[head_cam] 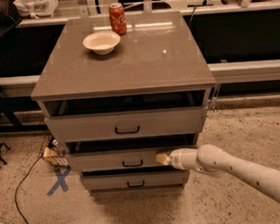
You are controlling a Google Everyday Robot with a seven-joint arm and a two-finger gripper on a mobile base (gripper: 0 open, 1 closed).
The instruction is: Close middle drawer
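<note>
- Middle drawer (100, 160), a wide grey-brown wooden front with a small dark centre handle, sits second of three in the cabinet (127, 67) and stands out a little, with a dark slot open above it.
- Our robot's gripper (163, 158), pale-tipped on a smooth white arm (239, 172), rests against that front, just right of the handle; it is drawn together.
- We read the drawer as lying straight ahead of the gripper. Its long axis runs side to side, so the remaining travel is inward, toward the cabinet's back.
- We judge the job nearly done; contact off to the right of centre could skew the box on its runners.
- Above, the taller top drawer (84, 128) with a bolder black handle also shows a gap; below, the lowest drawer (106, 182) looks shut.
- On the glossy grey-brown top stand a shallow cream bowl (101, 41) and a red drink can (117, 18), close together.
- A blue tape cross (58, 180) marks the speckled floor (236, 127) to the cabinet's left.
</note>
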